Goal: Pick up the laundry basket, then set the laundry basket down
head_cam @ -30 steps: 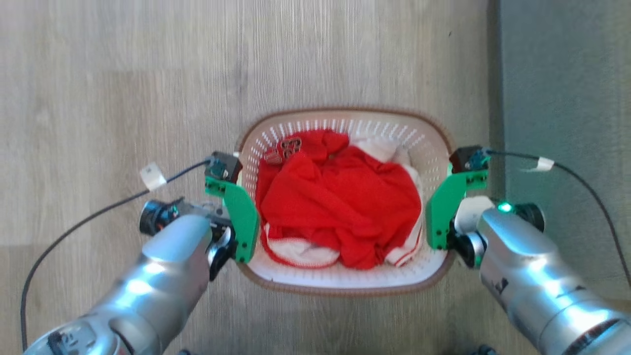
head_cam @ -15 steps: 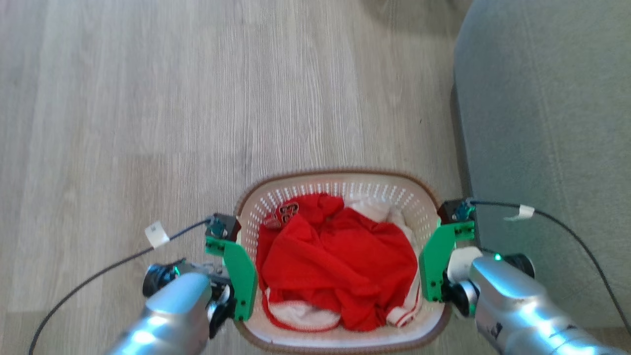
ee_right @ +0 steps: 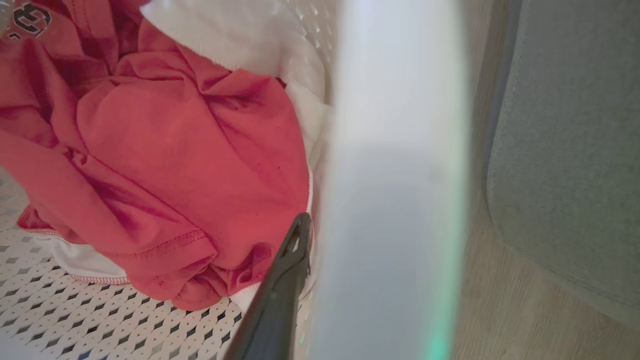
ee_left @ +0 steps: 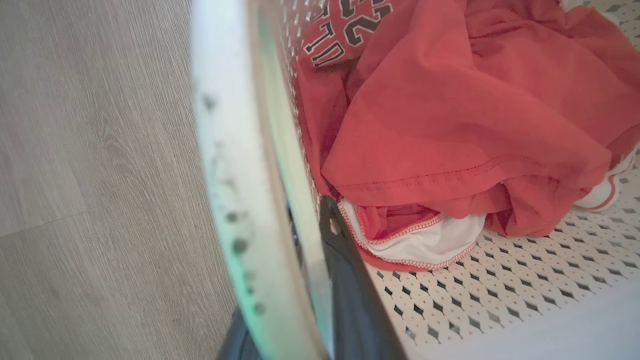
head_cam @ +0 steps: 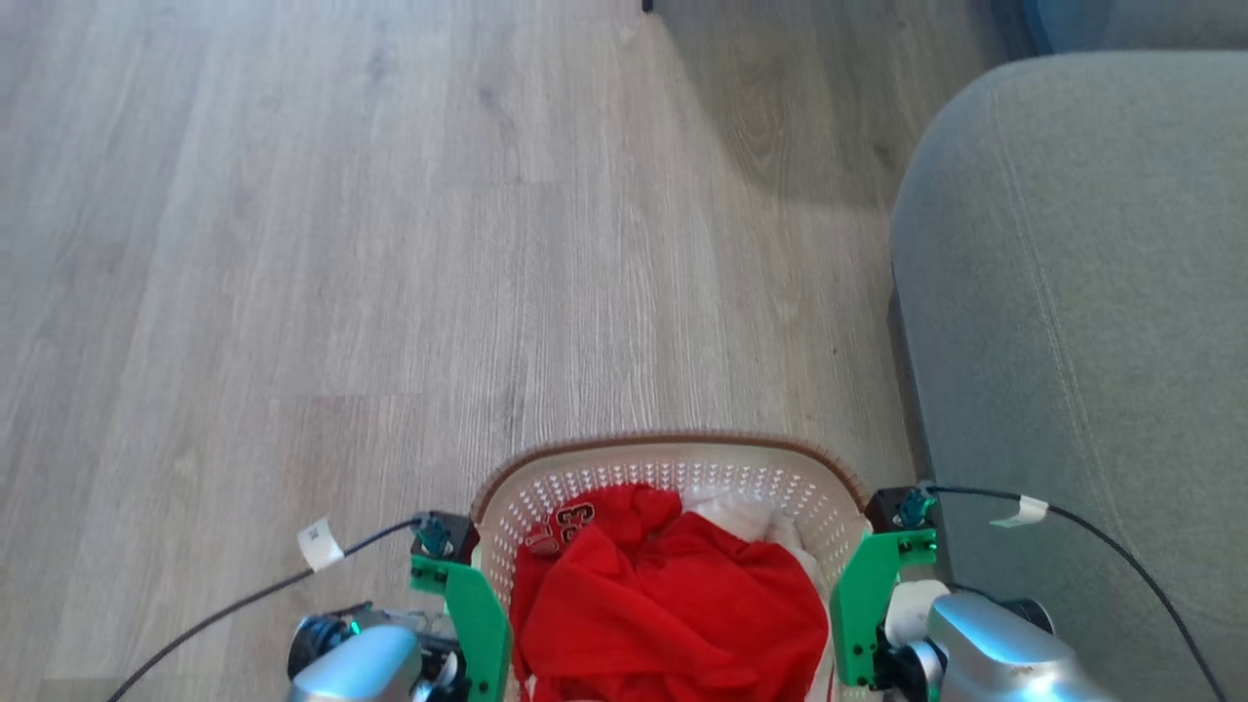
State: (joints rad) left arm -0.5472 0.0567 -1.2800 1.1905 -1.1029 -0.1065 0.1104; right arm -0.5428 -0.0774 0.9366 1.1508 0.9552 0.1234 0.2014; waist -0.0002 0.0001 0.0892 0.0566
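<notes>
Basket hangs between both arms, near the sofa. Left claw pinches its left wall. Right claw seems to pinch the right wall, with 1 finger showing inside. I think it is picked up; setting it down is left.

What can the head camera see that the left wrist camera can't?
Head view's extras: the grey sofa on the robot's right, and the right arm's green bracket beside the laundry basket. Left wrist view's extras: the left claw pinching the basket's wall, with one dark finger inside, plus the basket's holey bottom. Both share the basket, the red jersey with its numbers, and the wooden floor.
</notes>
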